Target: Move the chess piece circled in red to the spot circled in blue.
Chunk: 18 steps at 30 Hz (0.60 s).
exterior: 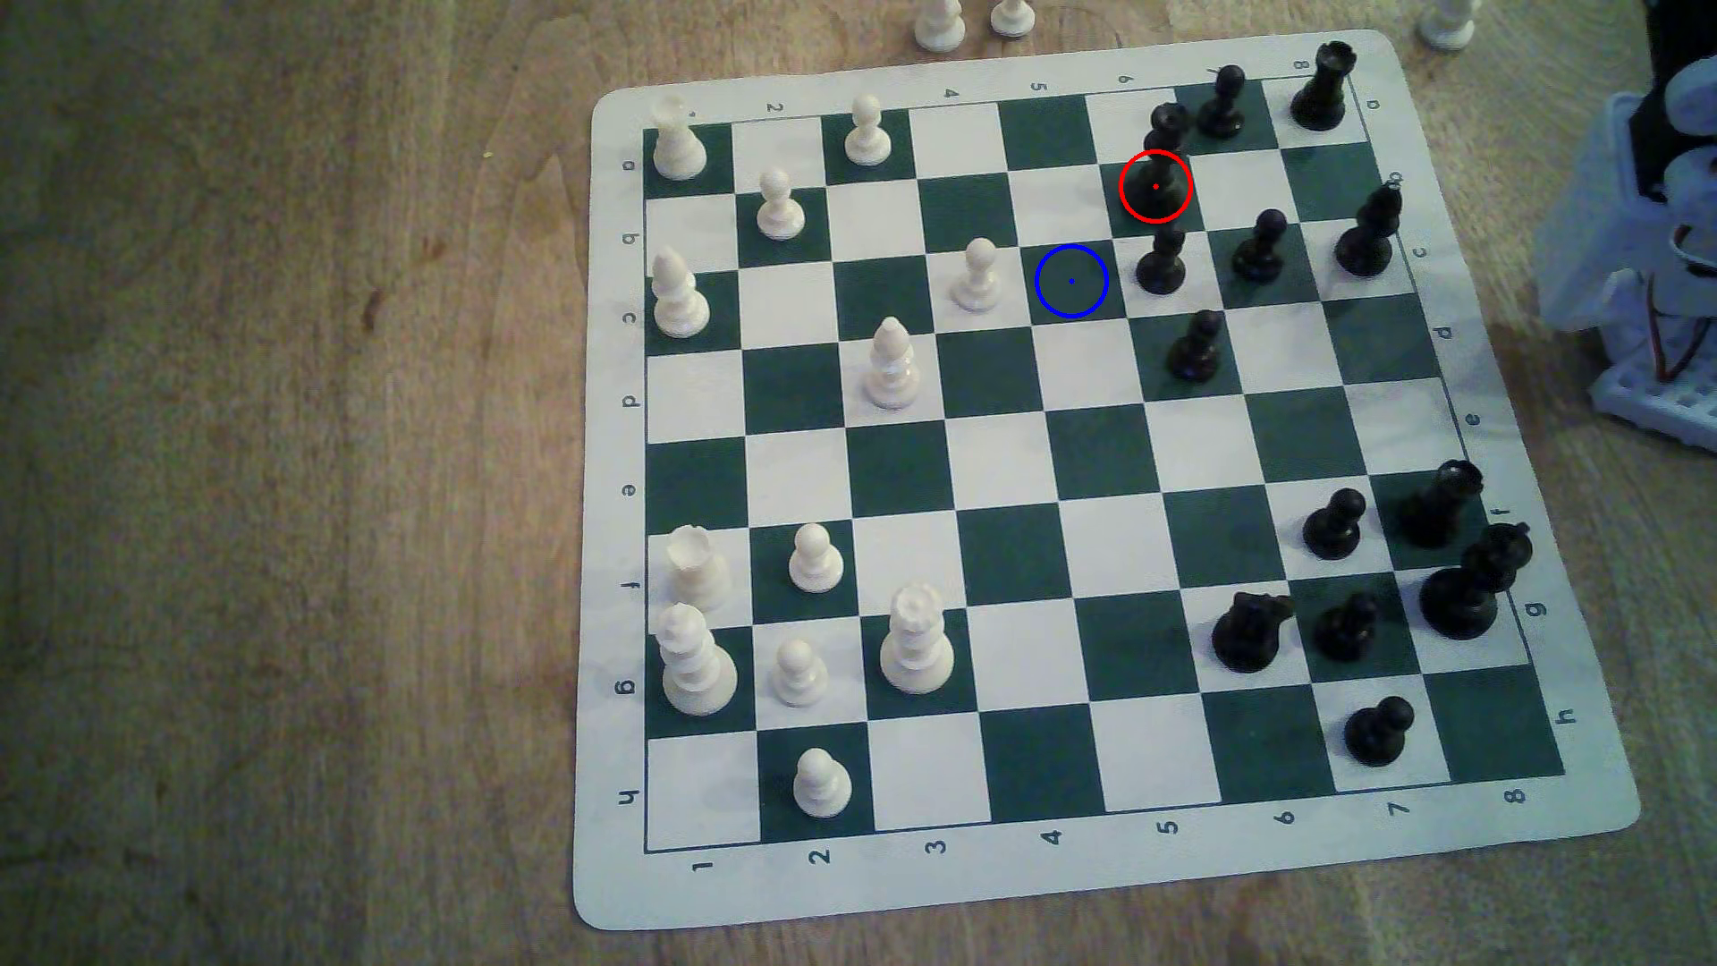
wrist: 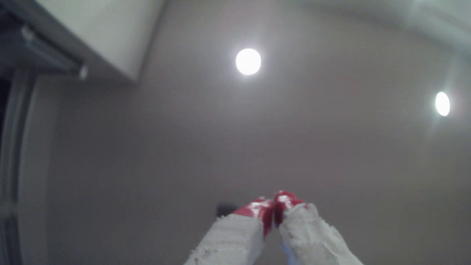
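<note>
A wooden table carries the chessboard, and the gripper is nowhere near it: the wrist view has it aimed up at a ceiling with two round lights, its red-tipped fingers pressed together on nothing. The chess piece stands far below and away from the tool, base in the red ring, with the spot one square diagonally off and bare. The risk lies in crowding (black pawns sit tight around it). A pawn is just beside both the piece and the spot, and another flanks the far side, so wide-spread fingers coming down could topple a neighbour, and a glossy, slim-waisted piece might slip from a shallow pinch.
</note>
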### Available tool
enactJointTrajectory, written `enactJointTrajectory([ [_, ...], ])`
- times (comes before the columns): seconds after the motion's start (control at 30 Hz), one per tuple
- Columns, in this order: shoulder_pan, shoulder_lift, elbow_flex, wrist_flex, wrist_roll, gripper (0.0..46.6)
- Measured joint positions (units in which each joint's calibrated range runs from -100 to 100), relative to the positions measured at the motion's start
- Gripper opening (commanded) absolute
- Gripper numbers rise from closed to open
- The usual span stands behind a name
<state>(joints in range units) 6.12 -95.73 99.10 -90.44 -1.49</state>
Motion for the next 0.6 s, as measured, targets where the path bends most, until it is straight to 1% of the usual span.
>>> enactJointTrajectory([
  [0.07,0.0,0.0,0.0,5.58,0.1,0.2],
  [0.1,0.66,0.08,0.0,12.43,0.1,0.2],
  [0.17,1.84,0.0,0.0,19.04,0.15,0.2],
  [0.2,2.29,0.0,0.0,23.11,0.1,1.1],
  [0.23,2.58,0.0,0.0,27.33,0.1,0.2],
  [0.27,3.39,0.0,0.0,35.54,0.1,0.3],
  [0.3,3.69,0.0,0.0,39.76,0.1,0.7],
  [0.37,5.01,0.0,0.0,46.29,1.22,2.6],
  [0.4,6.34,0.0,0.0,54.42,1.71,3.0],
  [0.47,7.82,0.08,0.0,62.79,1.86,3.4],
  [0.53,8.92,0.08,0.0,70.36,2.1,2.4],
  [0.6,10.25,0.34,-1.45,81.51,2.1,1.6],
])
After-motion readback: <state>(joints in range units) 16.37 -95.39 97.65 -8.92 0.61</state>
